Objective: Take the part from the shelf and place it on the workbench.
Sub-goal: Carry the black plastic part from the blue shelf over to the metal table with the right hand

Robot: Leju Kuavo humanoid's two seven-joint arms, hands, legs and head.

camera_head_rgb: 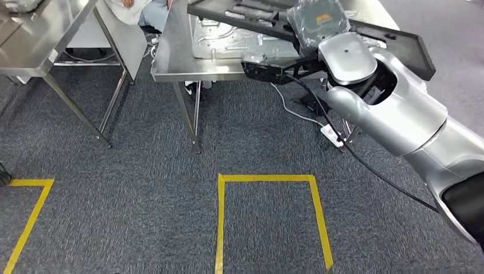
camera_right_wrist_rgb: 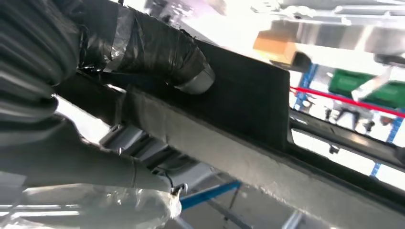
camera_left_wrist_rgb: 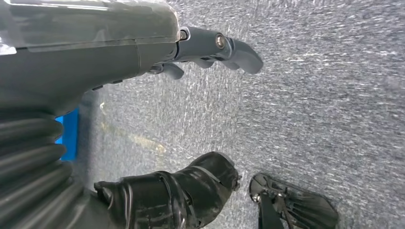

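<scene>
The part (camera_head_rgb: 399, 48) is a long, flat black panel, held tilted over the steel workbench (camera_head_rgb: 171, 60) at the top of the head view. My right hand (camera_head_rgb: 317, 20), wrapped in clear plastic, grips the panel from above, and my silver right arm reaches in from the lower right. In the right wrist view the thumb (camera_right_wrist_rgb: 188, 71) presses on the panel's (camera_right_wrist_rgb: 248, 100) underside with the fingers on top. My left hand (camera_left_wrist_rgb: 210, 47) hangs over the grey carpet, fingers and thumb apart, holding nothing.
A pressed metal sheet (camera_head_rgb: 228, 40) lies on the workbench under the panel. A second steel table (camera_head_rgb: 34, 54) stands at the left, and a person (camera_head_rgb: 142, 11) sits behind the benches. A power strip (camera_head_rgb: 333, 134) with cables lies on the carpet. Yellow tape (camera_head_rgb: 268, 178) marks the floor.
</scene>
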